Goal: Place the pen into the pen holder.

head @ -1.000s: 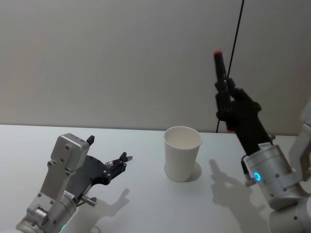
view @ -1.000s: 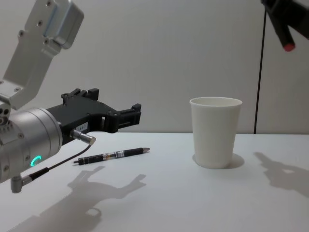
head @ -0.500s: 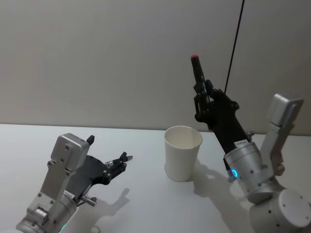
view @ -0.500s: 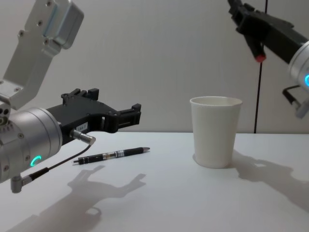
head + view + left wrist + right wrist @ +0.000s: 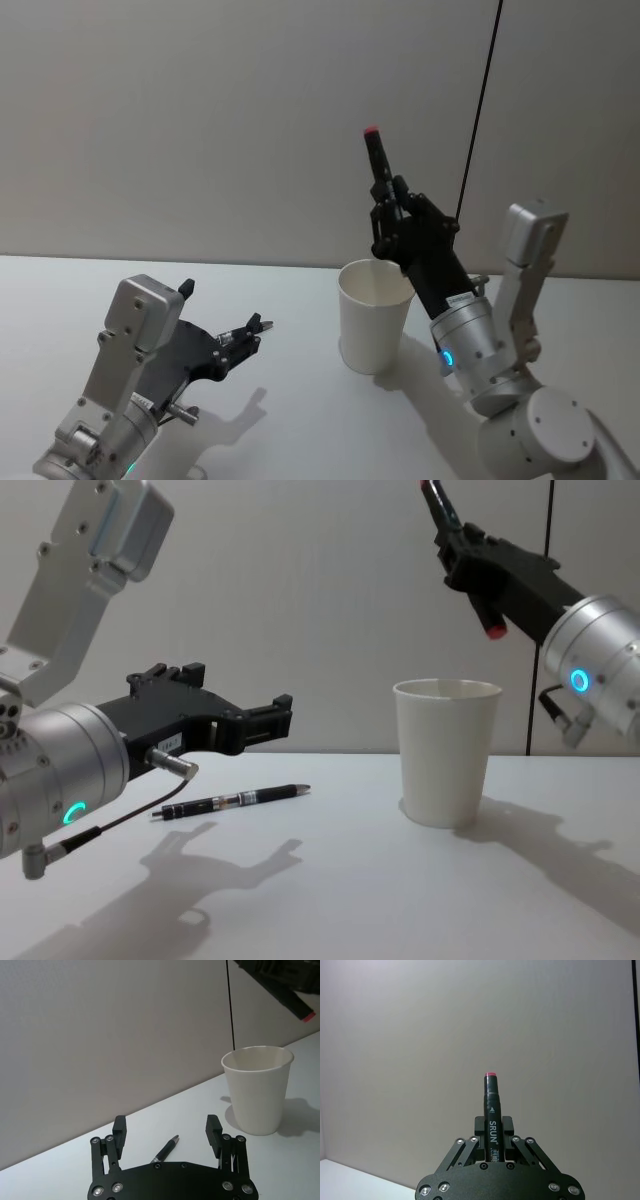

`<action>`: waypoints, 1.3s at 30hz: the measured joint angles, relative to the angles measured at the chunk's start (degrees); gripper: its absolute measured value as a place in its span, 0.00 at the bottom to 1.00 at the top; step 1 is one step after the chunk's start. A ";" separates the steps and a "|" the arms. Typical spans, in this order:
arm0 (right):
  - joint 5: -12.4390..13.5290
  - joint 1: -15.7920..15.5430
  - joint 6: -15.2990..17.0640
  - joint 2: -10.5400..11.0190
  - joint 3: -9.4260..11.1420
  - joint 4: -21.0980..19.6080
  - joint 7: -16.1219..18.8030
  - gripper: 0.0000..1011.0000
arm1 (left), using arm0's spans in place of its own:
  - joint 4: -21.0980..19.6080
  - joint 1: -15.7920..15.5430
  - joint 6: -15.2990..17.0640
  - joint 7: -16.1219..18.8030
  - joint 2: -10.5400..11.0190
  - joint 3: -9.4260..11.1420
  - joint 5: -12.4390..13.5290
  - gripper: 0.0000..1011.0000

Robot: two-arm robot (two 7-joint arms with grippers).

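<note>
Tabletop (image 5: 300, 430), right pincer (image 5: 386, 200) clamps pen (image 5: 377, 160) above pen holder (image 5: 372, 325), left pincer (image 5: 167, 1124) spread

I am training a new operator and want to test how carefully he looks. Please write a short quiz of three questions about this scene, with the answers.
1. True or false: the right hand is shut on a black marker with a red tip, held higher than the rim of the white cup.
2. Where is the thin pen? A: inside the cup. B: on the table, near the left hand. C: gripped by the left hand.
3. Fill in: the left hand is ___ (open or shut).
Key: 1 true; 2 B; 3 open.
</note>
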 joint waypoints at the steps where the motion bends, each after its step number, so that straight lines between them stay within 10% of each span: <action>1: -0.15 0.13 -0.26 -0.10 -0.03 0.41 -0.02 0.20 | 0.00 0.00 0.00 0.00 0.00 0.00 0.00 0.99; 39: -6.07 1.71 -4.81 -2.34 -0.03 8.54 -2.70 0.20 | 0.00 0.00 0.00 0.00 0.00 0.00 0.00 0.99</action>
